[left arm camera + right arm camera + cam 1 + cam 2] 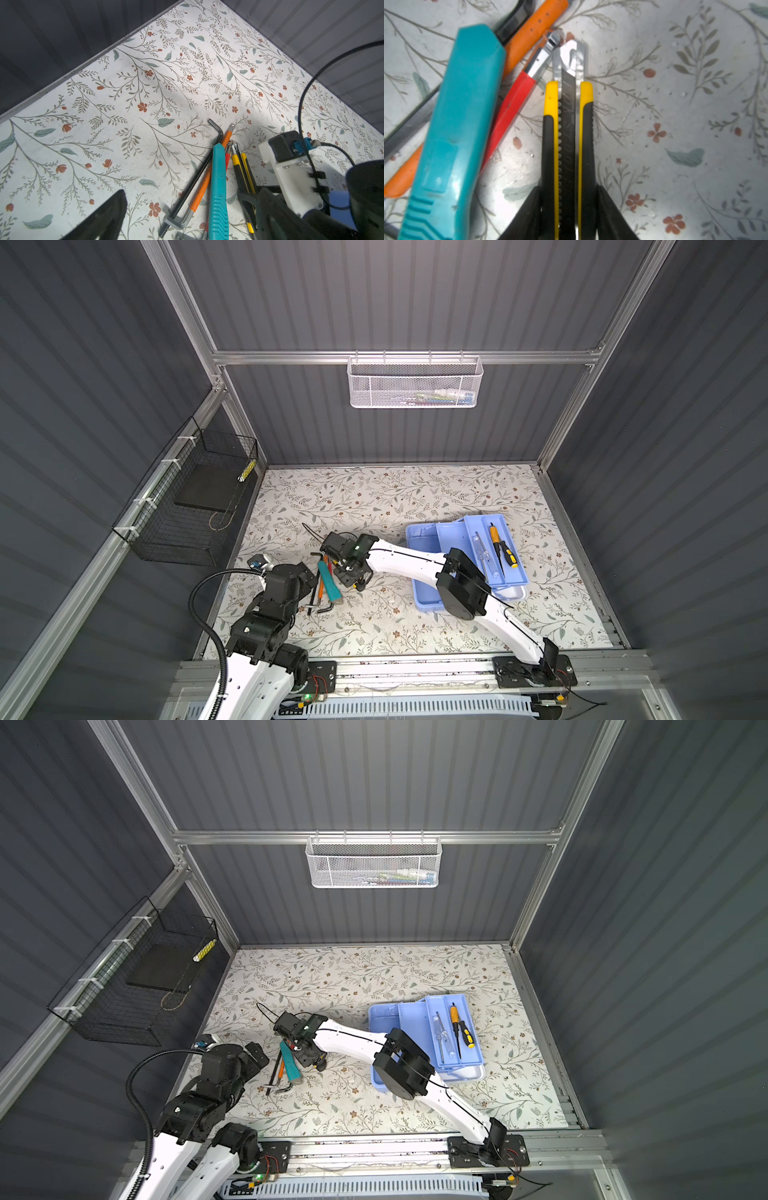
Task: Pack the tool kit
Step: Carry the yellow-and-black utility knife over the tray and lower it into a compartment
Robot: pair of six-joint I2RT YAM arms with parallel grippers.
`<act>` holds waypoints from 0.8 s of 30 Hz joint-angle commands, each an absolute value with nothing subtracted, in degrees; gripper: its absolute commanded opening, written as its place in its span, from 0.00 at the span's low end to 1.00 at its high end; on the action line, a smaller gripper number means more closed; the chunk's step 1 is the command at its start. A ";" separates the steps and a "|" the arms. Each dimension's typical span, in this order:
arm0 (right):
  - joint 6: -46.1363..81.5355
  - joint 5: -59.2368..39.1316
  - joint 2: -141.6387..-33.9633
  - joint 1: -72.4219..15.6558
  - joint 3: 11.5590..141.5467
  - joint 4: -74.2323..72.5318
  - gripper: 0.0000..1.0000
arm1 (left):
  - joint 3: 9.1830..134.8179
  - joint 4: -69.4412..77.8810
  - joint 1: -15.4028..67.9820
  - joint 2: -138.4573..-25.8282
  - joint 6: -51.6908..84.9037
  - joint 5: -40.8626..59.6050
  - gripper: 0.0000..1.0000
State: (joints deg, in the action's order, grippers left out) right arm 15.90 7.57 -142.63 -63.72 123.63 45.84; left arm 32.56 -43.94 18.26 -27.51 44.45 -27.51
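Jaws of the right gripper (569,209) stand one on each flank of the yellow-and-black knife (566,135). In the right wrist view both black fingers (529,209) look pressed against its rubbery sides, so I read this as a pinch on the knife, which lies flat on the worktop (675,124). The left gripper (306,572) hangs beside the heap with its jaws spread wide and nothing between them.

The knife is the outermost piece of a small heap of tools near the worktop's left edge, towards the front. Next to it lies a red-handled tool (508,112) whose chrome tip touches the knife's metal nose. Beyond that are an orange-sleeved hex key (206,176), a teal knife (456,124) lying over both, and a black hex key (192,176). The open blue case (426,595) sits well apart, near the right edge, with two screwdrivers (503,547) already in its raised tray (470,527).

Judged from its build, the knife should be light and stiff, with a plastic body that will not flex. Its black side strips offer grip, while the yellow plastic and bare metal nose would be slicker. The hold across the narrow width is sound, though it seems set behind the middle, so the nose could dip. Whether the blade pokes out I cannot tell, so that end is best avoided. The red-handled tool may be dragged along on lifting.
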 commanded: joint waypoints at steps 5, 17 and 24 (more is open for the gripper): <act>17.65 10.27 -133.74 -62.23 117.20 45.07 0.35 | 31.73 -41.63 17.93 -28.81 41.21 -24.78 0.99; 21.91 12.58 -112.85 -56.22 99.27 38.83 0.30 | 28.30 -32.44 17.89 -34.36 38.92 -17.16 0.99; 24.33 14.46 -98.39 -50.37 86.14 37.31 0.28 | 27.86 -30.17 17.93 -36.22 38.28 -16.19 0.99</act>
